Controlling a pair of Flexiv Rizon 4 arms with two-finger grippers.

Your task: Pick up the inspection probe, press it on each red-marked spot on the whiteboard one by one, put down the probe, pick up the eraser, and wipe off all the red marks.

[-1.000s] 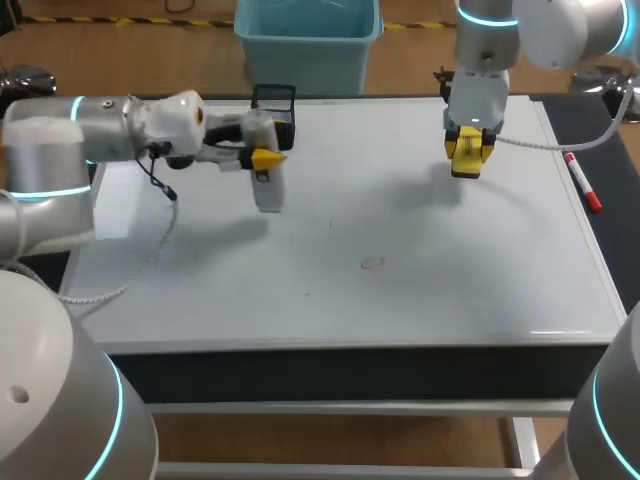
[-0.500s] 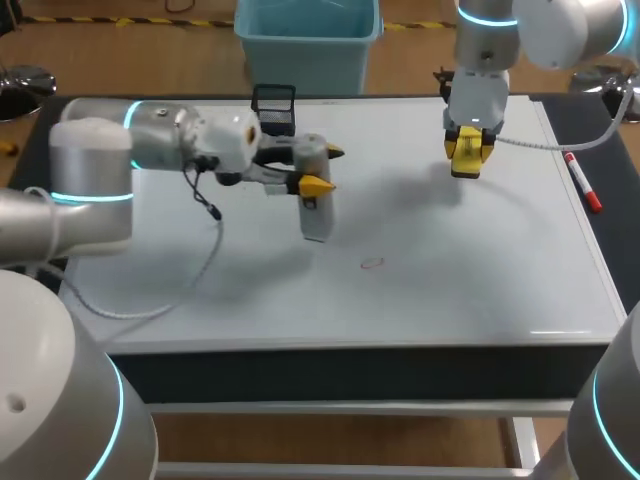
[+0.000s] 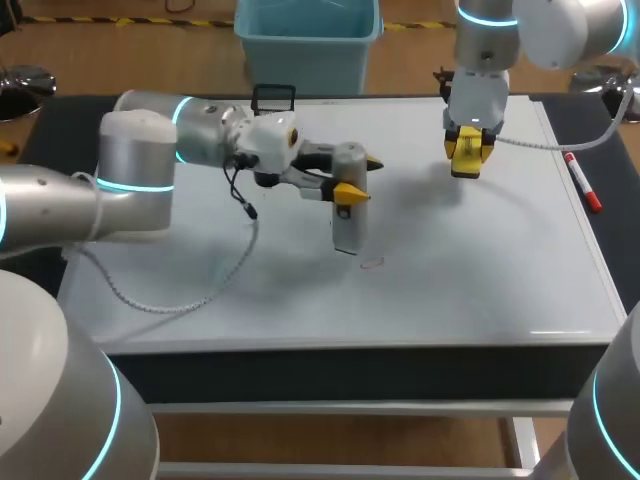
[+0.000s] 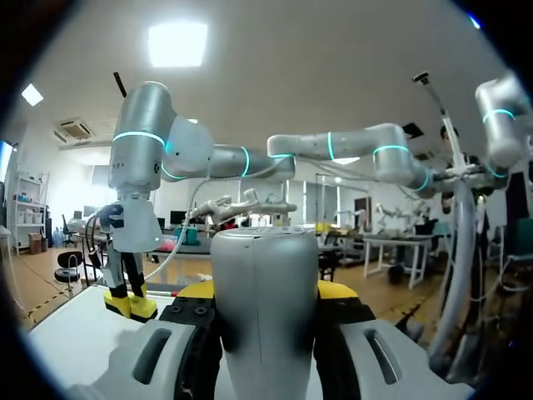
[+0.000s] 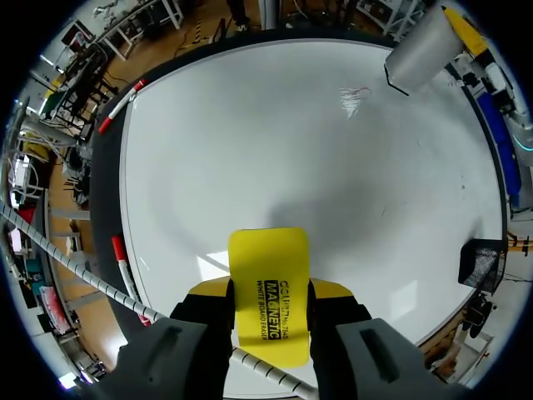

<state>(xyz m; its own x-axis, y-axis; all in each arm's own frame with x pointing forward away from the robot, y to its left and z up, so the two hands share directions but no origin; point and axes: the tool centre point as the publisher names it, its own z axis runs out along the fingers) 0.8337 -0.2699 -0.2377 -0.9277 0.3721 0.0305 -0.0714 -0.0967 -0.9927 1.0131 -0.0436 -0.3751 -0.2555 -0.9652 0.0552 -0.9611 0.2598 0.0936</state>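
Probe poised beside the red mark

The left gripper (image 3: 360, 177) pinches the grey inspection probe (image 3: 347, 225), tip pointing down at the whiteboard (image 3: 480, 270) just beside the faint red mark (image 3: 372, 263). Centre the tip on the mark, then press straight down, gently. The right gripper (image 3: 468, 160) clamps the yellow eraser (image 5: 268, 283) near the far edge.

Bright overhead lighting, soft shadows, mild glare

Yellow eraser (image 5: 268, 287), grey probe (image 3: 348, 215); red mark (image 3: 372, 263)
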